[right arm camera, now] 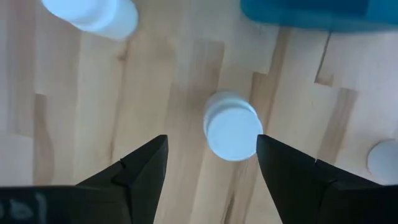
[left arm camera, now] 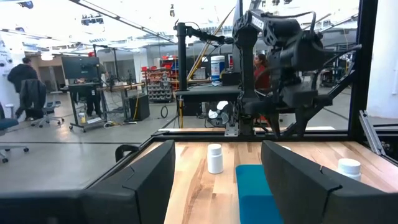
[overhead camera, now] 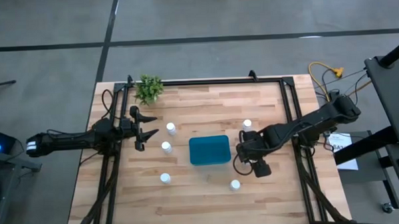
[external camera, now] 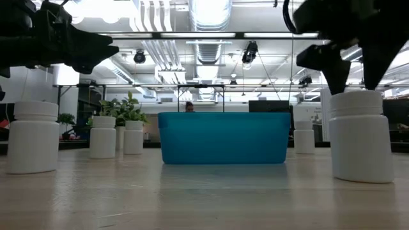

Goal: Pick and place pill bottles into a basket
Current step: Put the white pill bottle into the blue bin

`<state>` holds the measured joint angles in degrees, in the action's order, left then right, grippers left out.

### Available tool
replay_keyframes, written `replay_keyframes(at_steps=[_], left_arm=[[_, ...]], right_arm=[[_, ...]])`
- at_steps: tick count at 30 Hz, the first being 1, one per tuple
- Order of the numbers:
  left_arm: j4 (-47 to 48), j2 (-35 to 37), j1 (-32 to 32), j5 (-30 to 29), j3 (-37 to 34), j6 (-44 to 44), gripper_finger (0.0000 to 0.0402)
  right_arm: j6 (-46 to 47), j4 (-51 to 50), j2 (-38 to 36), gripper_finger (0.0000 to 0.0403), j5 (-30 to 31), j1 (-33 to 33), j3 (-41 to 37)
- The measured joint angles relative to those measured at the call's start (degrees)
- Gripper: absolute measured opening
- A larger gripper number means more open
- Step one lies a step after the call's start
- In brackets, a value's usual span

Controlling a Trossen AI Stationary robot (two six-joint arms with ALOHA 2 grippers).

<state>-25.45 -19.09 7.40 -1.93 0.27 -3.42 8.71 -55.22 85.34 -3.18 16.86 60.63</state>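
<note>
Small white pill bottles stand upright on the wooden table around the teal basket [overhead camera: 209, 150]. Two of them [overhead camera: 171, 128] [overhead camera: 166, 147] are left of it, two are right of it and two [overhead camera: 165, 178] [overhead camera: 235, 185] are nearer the front. My right gripper [overhead camera: 244, 150] hangs open beside the basket's right end, pointing down. In the right wrist view [right arm camera: 211, 138] its fingers stand on either side of a bottle [right arm camera: 231, 127] below them, without touching it. The gripper hides this bottle in the high view. My left gripper [overhead camera: 150, 126] is open and empty above the table's left side.
A small green plant [overhead camera: 149, 88] stands at the far left corner. Black frame rails [overhead camera: 289, 109] run along the table's sides and far edge. The basket's wall [right arm camera: 311, 15] and two more bottles [right arm camera: 93, 15] [right arm camera: 382, 158] lie close around my right gripper.
</note>
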Motion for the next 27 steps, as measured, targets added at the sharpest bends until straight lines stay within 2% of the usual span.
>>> replay_keyframes(at_steps=[6, 27], left_arm=[[0.01, 0.00, 0.00, 0.00, 0.00, 0.00, 0.0222], [0.00, 0.00, 0.01, 0.00, 0.00, 0.02, 0.0222]], right_arm=[[-0.40, 2.19, -0.02, 0.0238, 0.15, -0.43, -3.10], [-5.24, 7.40, 0.00, 0.0239, 0.30, -3.17, -4.61]])
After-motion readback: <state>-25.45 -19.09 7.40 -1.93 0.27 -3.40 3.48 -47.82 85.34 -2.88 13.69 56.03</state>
